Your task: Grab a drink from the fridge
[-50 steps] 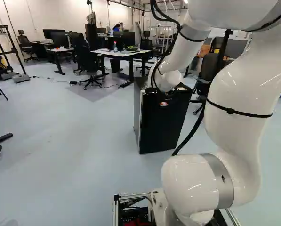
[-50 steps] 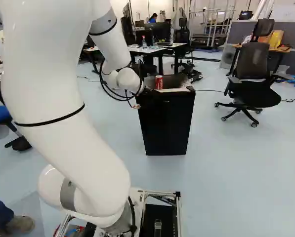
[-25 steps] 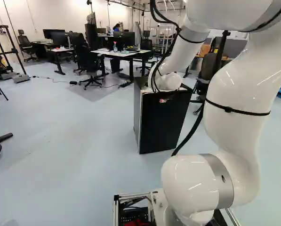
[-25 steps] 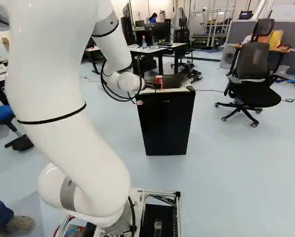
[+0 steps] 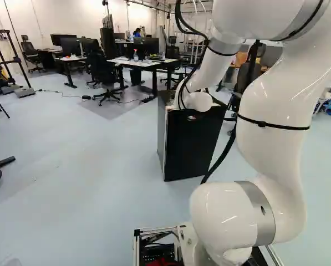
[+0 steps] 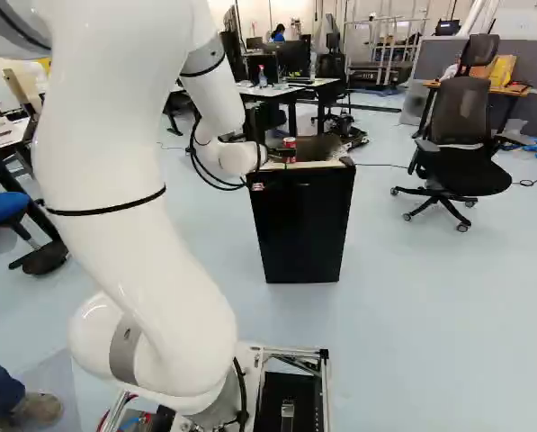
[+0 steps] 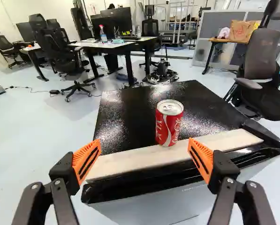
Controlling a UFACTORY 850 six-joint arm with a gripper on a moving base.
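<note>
We see a red-and-silver drink can (image 7: 169,124) upright near the front edge atop the upright black fridge (image 6: 302,225), both in the right base view's upper middle.

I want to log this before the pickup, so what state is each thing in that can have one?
fridge, door looks closed
can, upright on the fridge, looks unopened
end effector, open, can ahead, ungripped
spray bottle, upright on the table
office chair, upright
</note>
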